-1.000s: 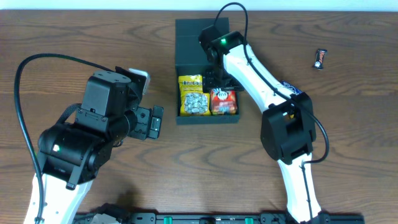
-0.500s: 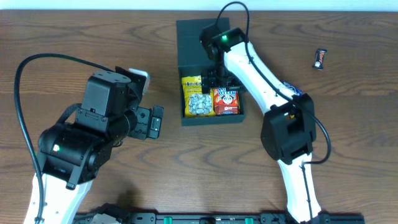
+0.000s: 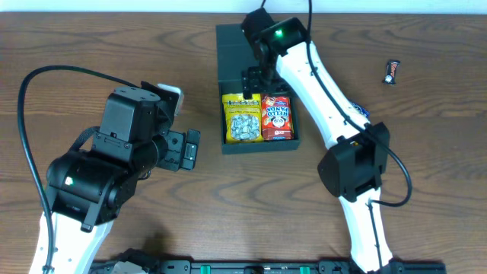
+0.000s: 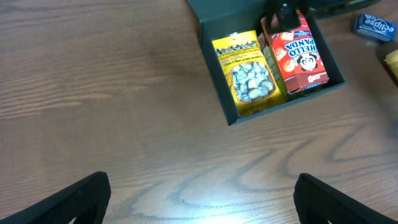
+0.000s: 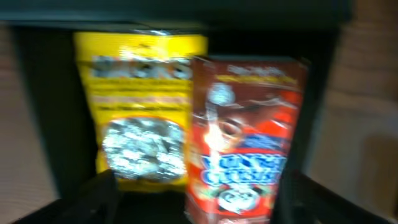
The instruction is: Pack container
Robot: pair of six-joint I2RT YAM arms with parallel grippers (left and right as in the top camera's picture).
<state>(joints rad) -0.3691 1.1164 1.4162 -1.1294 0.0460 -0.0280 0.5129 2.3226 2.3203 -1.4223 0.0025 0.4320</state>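
Note:
The black container (image 3: 222, 84) lies open at the table's far middle, its flap lid toward the back. Inside, a yellow seed packet (image 3: 242, 118) lies on the left and a red Hello Panda box (image 3: 278, 116) on the right. My right gripper (image 3: 255, 76) hovers over the container's back part, open and empty. Its wrist view shows the yellow packet (image 5: 140, 106) and the red box (image 5: 245, 130) beyond its spread fingers (image 5: 196, 205). My left gripper (image 3: 190, 148) is open and empty, left of the container. Its wrist view (image 4: 199, 205) shows the container (image 4: 214, 81) ahead.
A small dark candy bar (image 3: 391, 71) lies at the far right. A blue gum packet (image 4: 375, 25) lies right of the container, partly under my right arm in the overhead view (image 3: 358, 109). A yellow item (image 4: 393, 62) shows at the left wrist view's right edge.
My right gripper has let go of the red box and drawn back toward the container's far end. The red box now lies flat. The container has shifted slightly right. The left arm has not moved.

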